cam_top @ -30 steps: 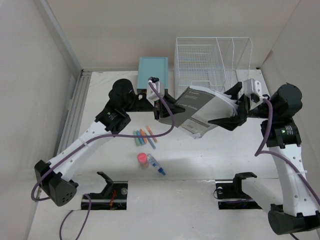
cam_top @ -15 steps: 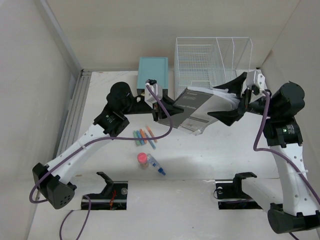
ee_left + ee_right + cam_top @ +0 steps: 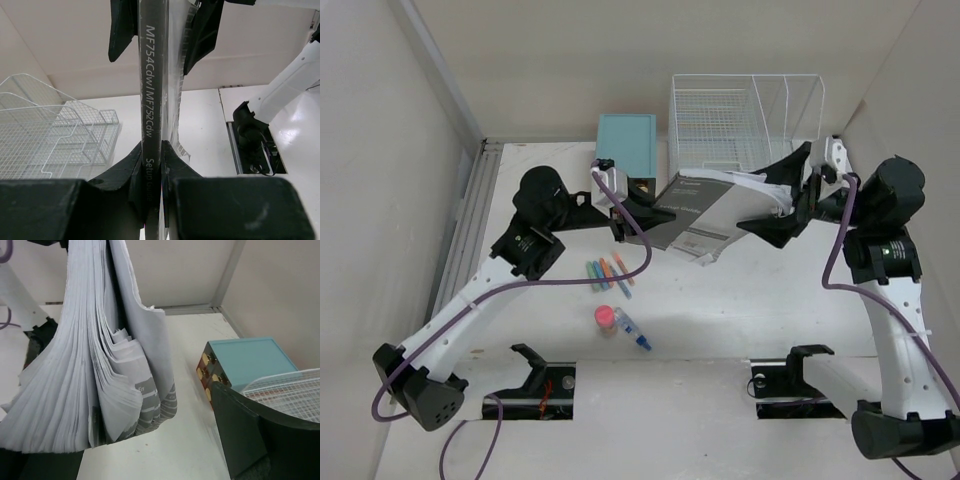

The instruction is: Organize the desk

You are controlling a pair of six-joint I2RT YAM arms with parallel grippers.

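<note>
Desk (image 3: 750,310): white tabletop spanning the scene under both arms. Left gripper (image 3: 636,212): clenched on the left edge of a grey setup guide booklet (image 3: 705,210), held tilted above far centre. Right gripper (image 3: 782,195): fingers spread wide, straddling its fanned pages. Far edge: teal drawer box (image 3: 626,140), wire-mesh rack (image 3: 720,120).

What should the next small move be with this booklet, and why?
Probably close the right gripper on the pages: its jaws stand open around the loose page edges, while the left gripper alone clamps the booklet by its spine, in front of the wire rack.
</note>
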